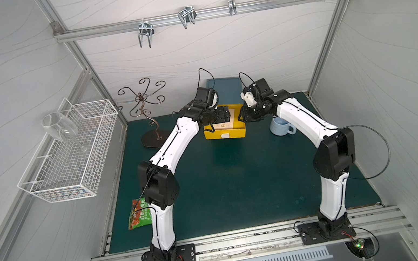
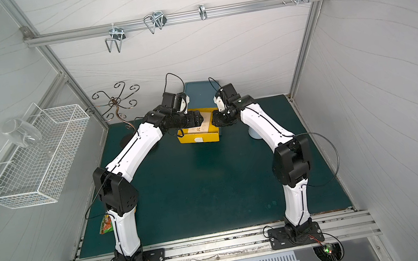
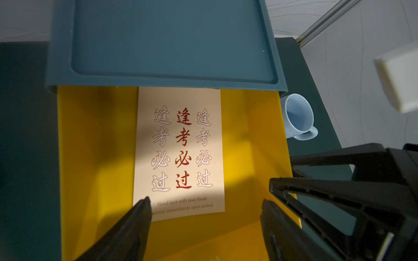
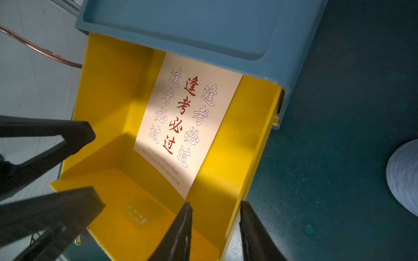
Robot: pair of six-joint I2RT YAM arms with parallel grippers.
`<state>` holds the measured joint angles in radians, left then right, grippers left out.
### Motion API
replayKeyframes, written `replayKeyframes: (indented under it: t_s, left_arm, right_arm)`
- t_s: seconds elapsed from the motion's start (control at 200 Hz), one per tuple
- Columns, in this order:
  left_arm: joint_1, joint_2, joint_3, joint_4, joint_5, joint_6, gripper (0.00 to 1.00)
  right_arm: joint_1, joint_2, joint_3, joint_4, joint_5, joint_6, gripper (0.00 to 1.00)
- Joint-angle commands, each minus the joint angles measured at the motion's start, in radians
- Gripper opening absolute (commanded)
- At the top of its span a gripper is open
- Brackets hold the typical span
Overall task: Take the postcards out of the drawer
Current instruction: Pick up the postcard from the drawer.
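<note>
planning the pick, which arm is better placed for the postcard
Probably left: the open left gripper hangs over the near end of the postcard; the right gripper straddles a side wall of the drawer.

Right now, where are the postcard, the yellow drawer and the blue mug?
postcard (image 3: 178, 149): left wrist view, on its printed face.
yellow drawer (image 1: 236, 134): in a top view, on its front wall.
blue mug (image 3: 298, 114): left wrist view, on its inner wall.

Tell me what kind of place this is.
Likely a robot test booth, not a home: aluminium frame rails, two arms bolted to a base rail, staged props like a wine glass in a wire basket.
</note>
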<state>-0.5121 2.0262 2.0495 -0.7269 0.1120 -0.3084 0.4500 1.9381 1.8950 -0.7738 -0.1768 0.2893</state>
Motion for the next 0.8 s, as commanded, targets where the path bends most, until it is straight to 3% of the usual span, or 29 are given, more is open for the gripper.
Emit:
replayKeyframes:
  t_s: [0.0, 0.48, 0.795]
  left_arm:
    - [-0.011, 0.030, 0.069, -0.011, -0.055, 0.054, 0.82]
    - [-0.016, 0.149, 0.191, -0.090, -0.132, 0.108, 0.85]
    - [-0.020, 0.184, 0.199, -0.106, -0.137, 0.118, 0.88]
  right_arm:
    - [0.010, 0.012, 0.002, -0.028, 0.012, 0.001, 0.33]
    - [0.023, 0.015, -0.001, -0.032, 0.005, 0.011, 0.25]
    - [0.030, 0.017, 0.009, -0.033, -0.005, 0.011, 0.22]
